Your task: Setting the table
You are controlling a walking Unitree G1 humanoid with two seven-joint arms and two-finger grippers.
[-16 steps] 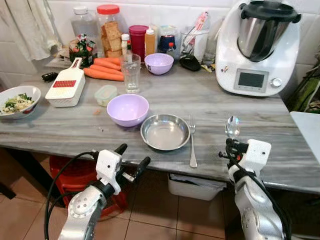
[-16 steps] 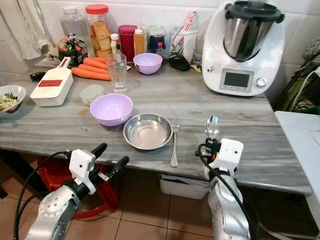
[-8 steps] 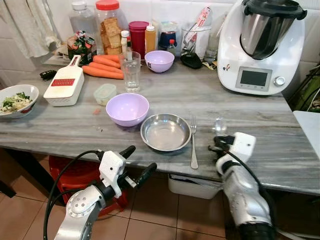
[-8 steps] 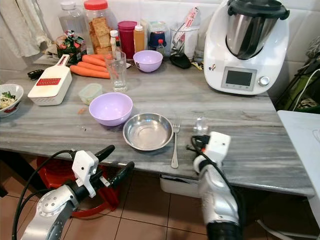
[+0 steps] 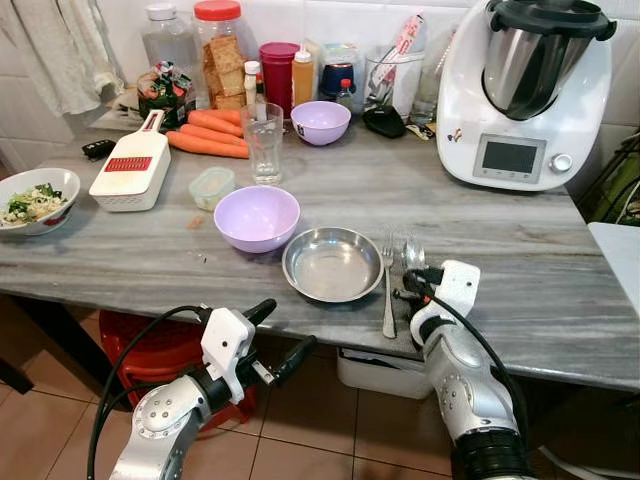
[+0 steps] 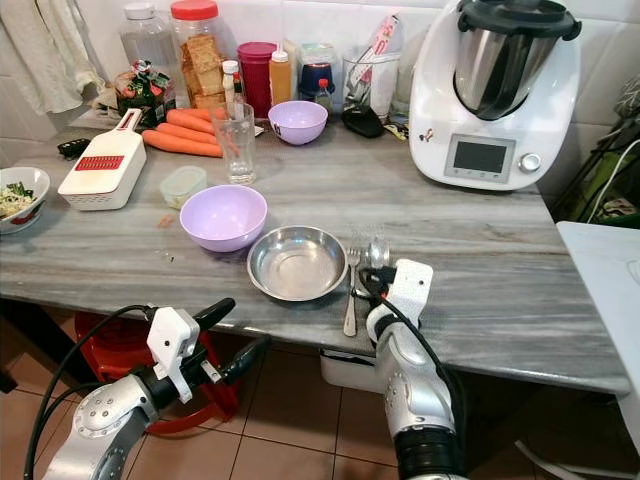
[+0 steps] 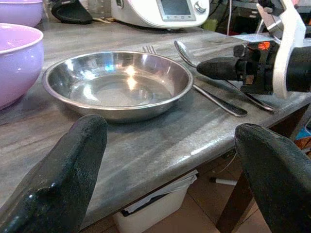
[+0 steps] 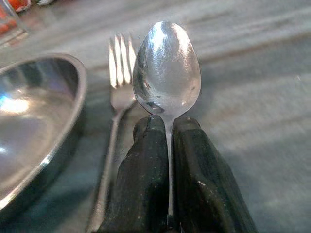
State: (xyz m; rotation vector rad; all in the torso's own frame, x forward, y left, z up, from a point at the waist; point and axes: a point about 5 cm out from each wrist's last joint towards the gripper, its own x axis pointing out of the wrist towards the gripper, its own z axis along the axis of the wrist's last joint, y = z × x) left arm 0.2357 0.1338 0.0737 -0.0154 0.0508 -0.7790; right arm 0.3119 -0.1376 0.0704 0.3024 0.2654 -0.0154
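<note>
The spoon [image 8: 166, 70] is polished steel, its oval bowl bright with reflections and its handle pinched between the pressed-together fingers of the right gripper [image 5: 412, 282], low over the grey marble table [image 5: 520, 250]. Just to that gripper's left lies the fork [image 5: 387, 290], and past it the steel plate [image 5: 332, 263], then a lilac bowl [image 5: 256, 217]. The left gripper [image 5: 272, 333] hangs spread wide just in front of the table edge, facing the plate.
</note>
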